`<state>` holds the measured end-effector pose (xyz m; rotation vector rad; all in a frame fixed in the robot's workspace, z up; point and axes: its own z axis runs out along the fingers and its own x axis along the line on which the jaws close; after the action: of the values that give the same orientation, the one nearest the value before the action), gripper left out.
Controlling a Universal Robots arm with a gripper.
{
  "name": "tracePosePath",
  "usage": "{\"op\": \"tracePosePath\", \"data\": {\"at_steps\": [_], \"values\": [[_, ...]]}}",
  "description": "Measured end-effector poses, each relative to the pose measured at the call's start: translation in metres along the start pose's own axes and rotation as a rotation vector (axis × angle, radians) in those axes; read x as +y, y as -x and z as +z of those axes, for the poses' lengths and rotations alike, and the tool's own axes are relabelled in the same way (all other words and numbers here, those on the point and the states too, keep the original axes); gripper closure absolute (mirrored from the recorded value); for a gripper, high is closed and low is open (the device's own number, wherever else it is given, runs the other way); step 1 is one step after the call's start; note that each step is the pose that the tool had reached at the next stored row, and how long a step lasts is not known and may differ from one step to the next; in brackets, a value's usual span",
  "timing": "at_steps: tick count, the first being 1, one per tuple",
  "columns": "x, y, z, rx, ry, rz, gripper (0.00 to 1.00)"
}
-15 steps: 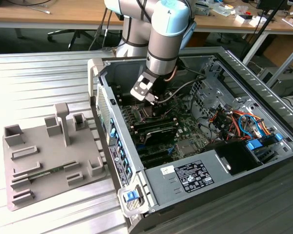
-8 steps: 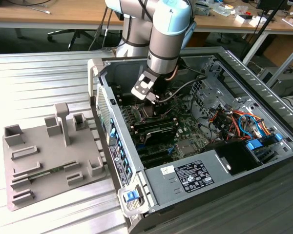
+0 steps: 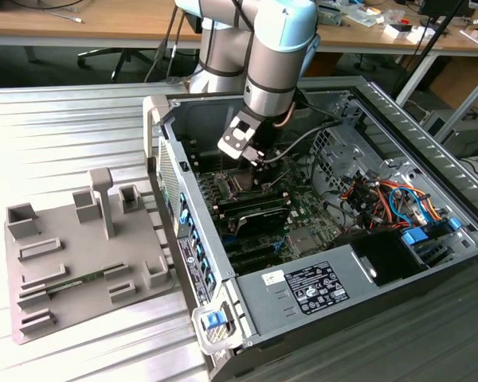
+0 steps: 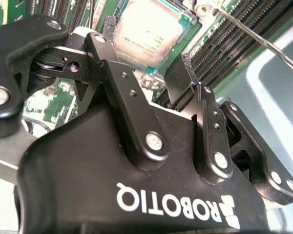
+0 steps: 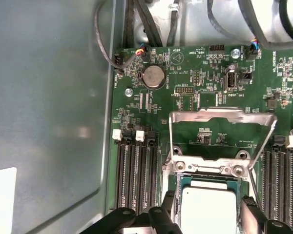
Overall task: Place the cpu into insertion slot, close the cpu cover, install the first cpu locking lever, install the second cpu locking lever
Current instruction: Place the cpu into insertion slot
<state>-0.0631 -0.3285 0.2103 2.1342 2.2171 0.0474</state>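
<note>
Lettering first: white brand lettering runs across the body of your claw in the second wrist view. A white printed label sits on the power supply in the exterior view, and a white sticker sits on the grey case wall in the first wrist view. None is copied here.

Claw: fingers are spread, one on each side of the cpu, gripping nothing. You cannot tell whether the tips touch the chip.

Cpu: lies flat in the insertion slot, silvery top up. The cpu cover stands raised on its hinge just beyond the chip, with green board visible through its cut-out. A thin locking lever sticks out free over the memory slots.

Room: you have memory slots close on both sides of the socket and the grey case wall near one bank. A coin cell lies beyond the raised cover.

Containers: the computer case lies open and holds the green board. The arm reaches in from above, with coloured cables toward the exterior view's right. A grey fixture plate sits outside the case at the exterior view's left, with raised blocks and pockets. A green board strip, likely a memory stick, lies in one of the pockets.
</note>
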Motion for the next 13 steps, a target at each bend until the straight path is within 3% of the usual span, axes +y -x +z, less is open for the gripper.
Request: {"op": "tracePosePath", "data": {"at_steps": [2,4,6,13], "values": [[0.0002,-0.0001,-0.0021,-0.0017,0.0001,0.0,0.38],[0.0,0.0,-0.0026,-0.0085,-0.0002,-0.001,0.38],[-0.0003,-0.0007,-0.0027,-0.0109,-0.0002,-0.001,0.4],[-0.005,-0.0012,-0.003,-0.0135,0.0002,-0.001,0.83]]}}
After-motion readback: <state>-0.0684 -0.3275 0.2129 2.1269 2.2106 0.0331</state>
